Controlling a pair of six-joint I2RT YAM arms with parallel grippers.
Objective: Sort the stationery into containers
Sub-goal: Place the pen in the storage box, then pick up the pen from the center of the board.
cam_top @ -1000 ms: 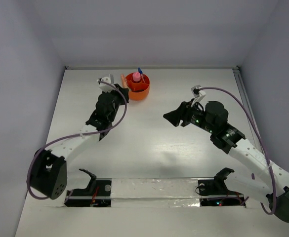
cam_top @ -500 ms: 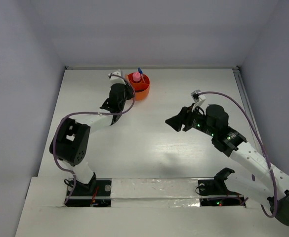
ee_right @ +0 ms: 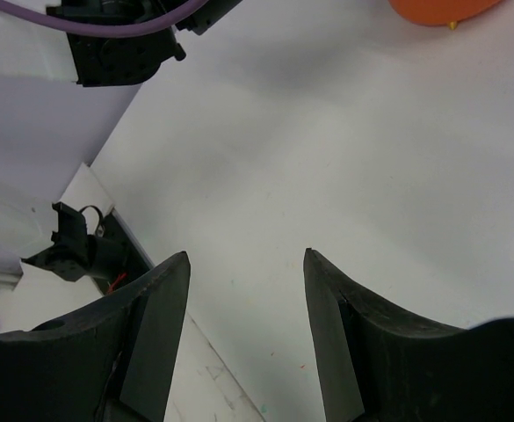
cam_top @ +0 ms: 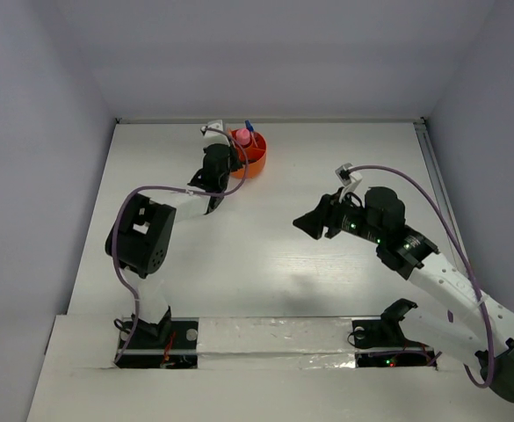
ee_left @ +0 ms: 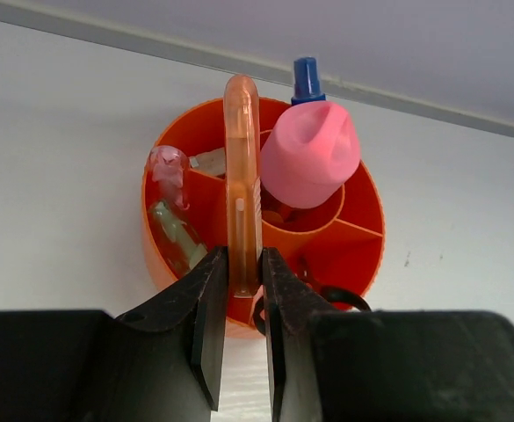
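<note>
White table [cam_top: 265,255] boxed in by plain grey walls [cam_top: 265,53], and the round orange tub [ee_left: 362,255] is sitting right up at the far edge. Nothing much is crowding it.

The tub is glossy plastic with thin dividers fanning out from a centre well. A chunky matte pink cap [ee_left: 311,154] is filling that well, and a pen [ee_left: 306,77] is poking its blue tip up just behind it. In the tub's left pocket a pale green piece [ee_left: 176,230] is lying under a clear pinkish one [ee_left: 167,167]. Black scissors [ee_left: 336,299] loops are showing at the tub's near rim; I can't tell which pocket they're in. A tiny yellow bit [ee_right: 451,25] is lying just beside the tub.

The left gripper [ee_left: 243,268] is pinching a long, see-through orange-pink capsule [ee_left: 242,158], rounded at the top, holding it over the tub's near-left side. A second ago it was hanging off to the tub's left; now it's over the rim.

The right gripper [ee_right: 246,259] is spread wide with nothing in it, well away from the tub, and has barely budged.
</note>
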